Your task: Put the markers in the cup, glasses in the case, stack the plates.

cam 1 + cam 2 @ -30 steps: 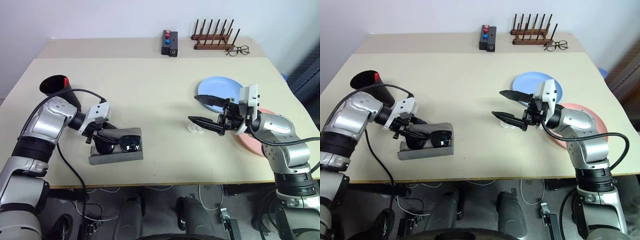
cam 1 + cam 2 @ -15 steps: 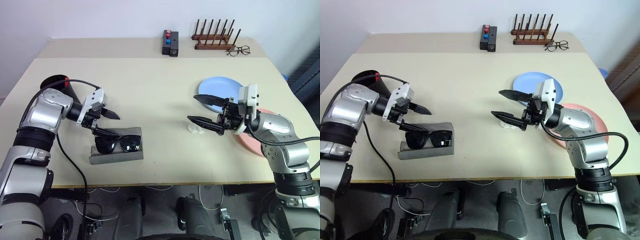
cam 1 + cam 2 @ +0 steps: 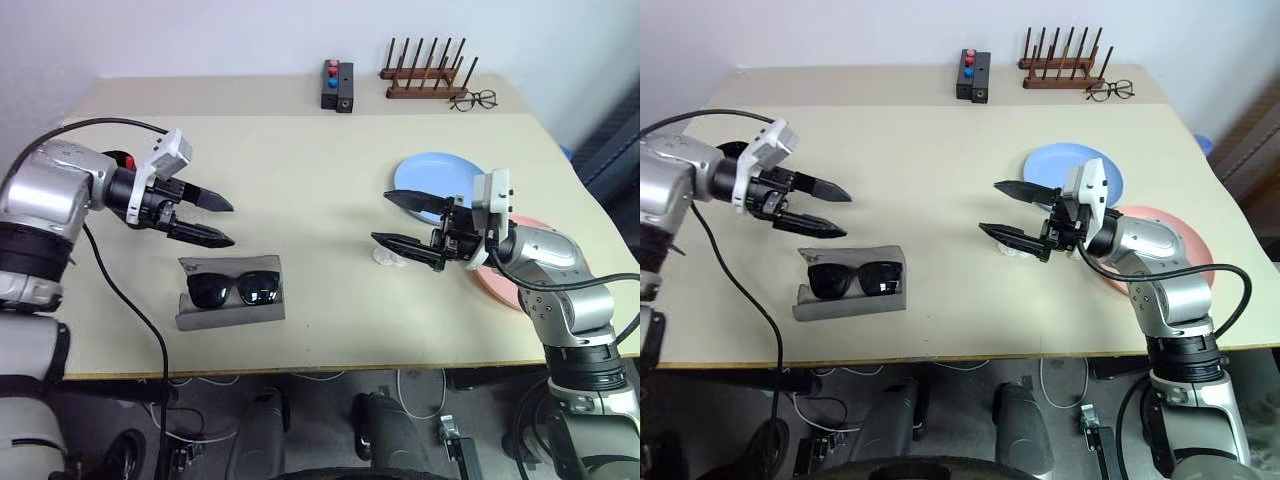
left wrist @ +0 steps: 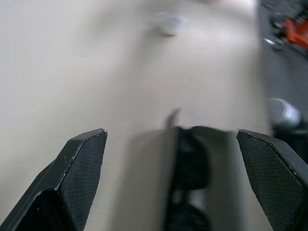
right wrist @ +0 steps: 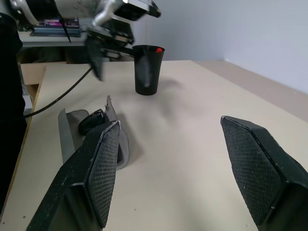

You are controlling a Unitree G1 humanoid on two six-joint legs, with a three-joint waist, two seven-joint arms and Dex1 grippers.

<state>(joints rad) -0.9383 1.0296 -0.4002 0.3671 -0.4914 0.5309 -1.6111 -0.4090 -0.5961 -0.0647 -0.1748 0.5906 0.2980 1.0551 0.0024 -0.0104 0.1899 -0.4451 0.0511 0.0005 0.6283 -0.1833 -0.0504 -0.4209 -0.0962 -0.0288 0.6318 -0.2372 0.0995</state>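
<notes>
Raised clear of the case, the left tool is now spread apart; the glasses are left inside it. Beyond the case, the right tool is held apart; a small, possibly clear scrap lies beneath.

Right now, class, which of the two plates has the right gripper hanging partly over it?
The light blue plate: the right gripper reaches across its near edge. The salmon pink plate lies beside the forearm, farther right.

A wooden peg rack, clear spectacles and a dark box stand far back.
</notes>
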